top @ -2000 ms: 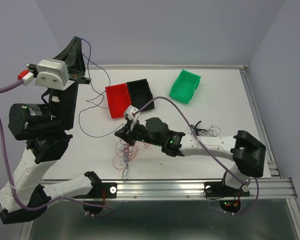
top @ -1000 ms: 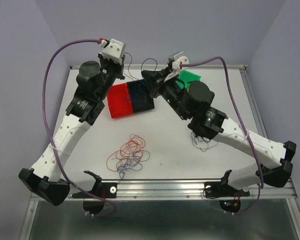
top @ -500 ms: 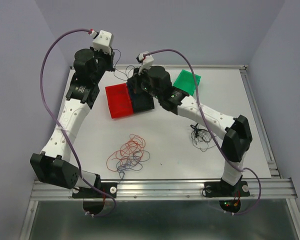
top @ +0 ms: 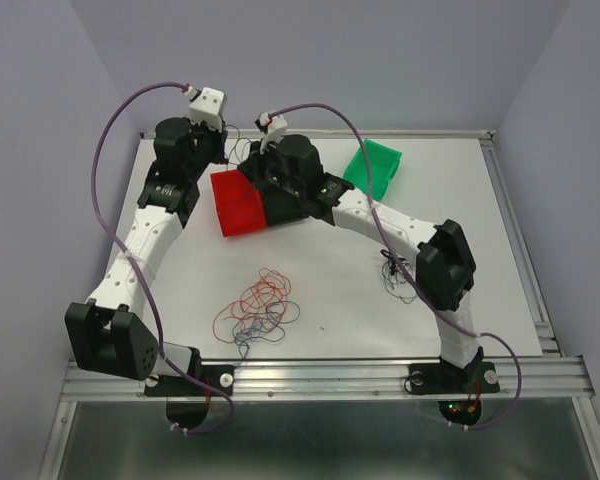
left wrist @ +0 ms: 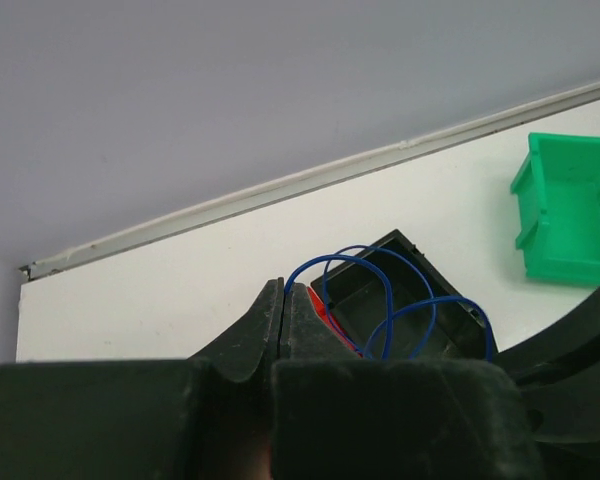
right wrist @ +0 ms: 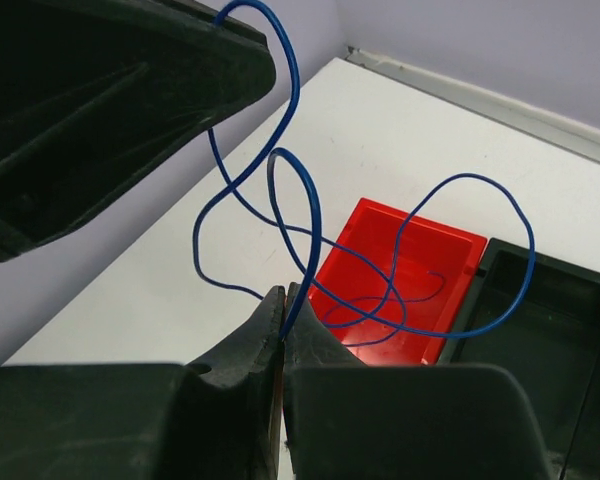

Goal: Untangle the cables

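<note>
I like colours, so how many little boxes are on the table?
3: a red box toward the far side, a black box right beside it, partly under the right arm, and a green box apart to the right.

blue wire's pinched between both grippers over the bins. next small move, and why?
Probably lower both grippers a little toward the bins, ready to release. The left gripper and right gripper are shut on one thin blue wire. Its loops hang above the open red plastic bin and the black bin beside it, clear of the tangle of thin wires. Which bin: cannot tell.
</note>
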`<state>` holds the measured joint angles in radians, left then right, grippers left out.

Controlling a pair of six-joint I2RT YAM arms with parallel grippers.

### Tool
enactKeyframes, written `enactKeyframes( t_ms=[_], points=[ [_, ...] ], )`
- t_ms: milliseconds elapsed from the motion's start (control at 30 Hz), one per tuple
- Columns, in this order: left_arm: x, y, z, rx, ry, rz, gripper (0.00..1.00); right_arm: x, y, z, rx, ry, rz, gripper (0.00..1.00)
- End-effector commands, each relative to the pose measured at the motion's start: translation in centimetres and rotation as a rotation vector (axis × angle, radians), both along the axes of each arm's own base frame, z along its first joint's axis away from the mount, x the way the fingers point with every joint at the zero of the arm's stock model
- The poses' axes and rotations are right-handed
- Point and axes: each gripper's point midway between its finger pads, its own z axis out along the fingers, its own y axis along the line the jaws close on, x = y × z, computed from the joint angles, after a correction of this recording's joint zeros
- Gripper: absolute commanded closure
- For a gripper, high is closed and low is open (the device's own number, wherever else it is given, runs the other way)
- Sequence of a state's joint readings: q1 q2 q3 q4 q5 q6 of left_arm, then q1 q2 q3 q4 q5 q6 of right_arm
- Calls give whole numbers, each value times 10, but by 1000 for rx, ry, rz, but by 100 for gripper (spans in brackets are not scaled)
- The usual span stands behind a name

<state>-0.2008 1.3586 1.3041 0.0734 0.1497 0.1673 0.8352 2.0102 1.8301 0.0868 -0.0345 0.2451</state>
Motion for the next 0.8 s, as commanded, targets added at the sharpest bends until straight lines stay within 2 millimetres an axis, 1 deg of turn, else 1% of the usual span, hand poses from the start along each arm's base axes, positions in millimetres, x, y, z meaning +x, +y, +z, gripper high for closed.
enactKeyframes(
  t_ms=[0, 67, 100, 133, 167, 200, 267, 300, 333, 367, 400, 467, 500, 533, 567, 633, 667, 767],
  points=[
    [-5, 5, 26, -23, -106, 4, 100, 8, 17, 11, 66, -35, 36, 99],
    [0, 8, 21, -23, -110, 22, 100, 10, 22, -3, 57, -24, 48, 99],
    [2, 10, 14, -22, -100, 30, 100, 10, 24, -9, 53, -27, 57, 100],
    [6, 11, 7, -17, -88, 41, 100, 10, 26, -6, 67, -48, 64, 99],
    [9, 13, 5, -17, -91, 51, 100, 12, 26, -14, 61, -44, 63, 99],
    [15, 17, -5, -8, -75, 68, 100, 14, 28, -19, 69, -51, 70, 99],
    [23, 25, -13, -4, -63, 98, 100, 20, 28, -25, 80, -49, 82, 99],
    [28, 29, -23, 0, -40, 112, 100, 23, 31, -31, 87, -47, 93, 100],
    [31, 32, -26, -2, -32, 114, 100, 25, 32, -35, 92, -44, 102, 100],
    [34, 35, -32, -10, -16, 118, 100, 24, 34, -35, 98, -45, 121, 100],
    [39, 44, -40, -12, 4, 134, 100, 28, 37, -40, 100, -45, 125, 99],
    [44, 46, -51, -10, 32, 130, 100, 31, 40, -45, 104, -38, 135, 99],
    [46, 48, -61, -5, 57, 135, 100, 35, 40, -45, 122, -40, 135, 99],
    [47, 50, -65, -2, 69, 142, 100, 38, 42, -57, 123, -23, 142, 99],
    [48, 50, -69, 2, 79, 145, 100, 34, 46, -62, 136, -2, 177, 99],
    [48, 53, -76, 4, 94, 156, 100, 38, 47, -69, 151, 8, 190, 99],
    [47, 56, -76, 7, 94, 170, 100, 39, 49, -83, 144, 24, 198, 100],
    [44, 57, -76, 9, 93, 171, 100, 44, 49, -96, 139, 39, 188, 100]
  ],
)
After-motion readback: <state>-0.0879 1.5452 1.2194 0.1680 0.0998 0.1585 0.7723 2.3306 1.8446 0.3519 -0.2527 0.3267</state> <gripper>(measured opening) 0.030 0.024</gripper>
